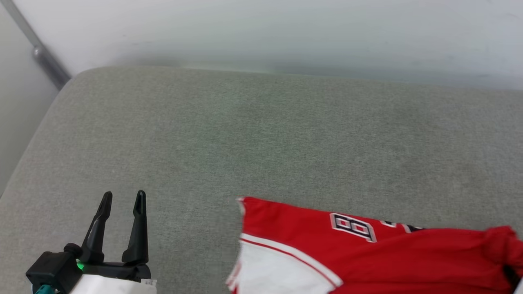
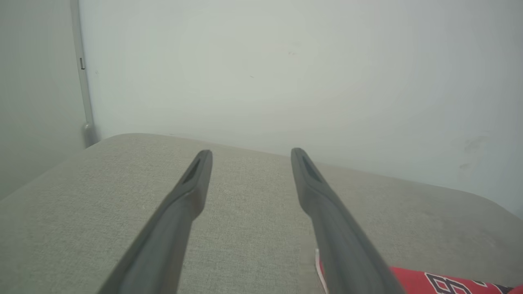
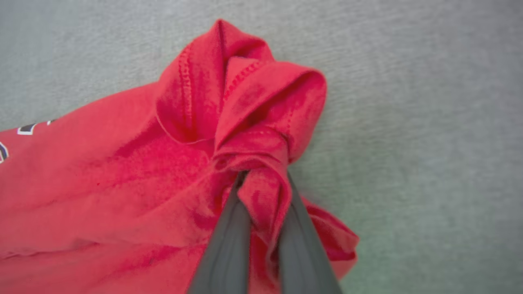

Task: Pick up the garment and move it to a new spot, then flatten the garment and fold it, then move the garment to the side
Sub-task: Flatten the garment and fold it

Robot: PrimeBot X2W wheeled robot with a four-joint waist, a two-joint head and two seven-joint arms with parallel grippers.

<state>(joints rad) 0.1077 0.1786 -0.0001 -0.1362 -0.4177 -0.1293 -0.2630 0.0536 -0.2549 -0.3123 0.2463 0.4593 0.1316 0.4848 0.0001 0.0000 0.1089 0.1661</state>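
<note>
Lying along the near right part of the cushion [image 1: 261, 134] in the head view, the garment [image 1: 388, 253] shows red cloth, a white sleeve panel and part of its lettering. The left gripper [image 1: 124, 195] hovers well apart at lower left, fingers spread and empty. The garment's lower half is cut off by the frame, and a dark shape at its bunched far-right corner is too small to identify. In the left wrist view, those open fingers point over bare cushion toward the wall [image 2: 286, 73], with a sliver of red at the bottom right edge. In the right wrist view, the right gripper [image 3: 264, 179] is closed on a gathered wad of hem, its tips buried in the folds, so how much cloth it holds cannot be judged. The move to a new spot looks to be the step in hand. It likely calls for a firm pinch, a short drag low along the cushion, and the right gripper then letting go while the free gripper stays idle.
</note>
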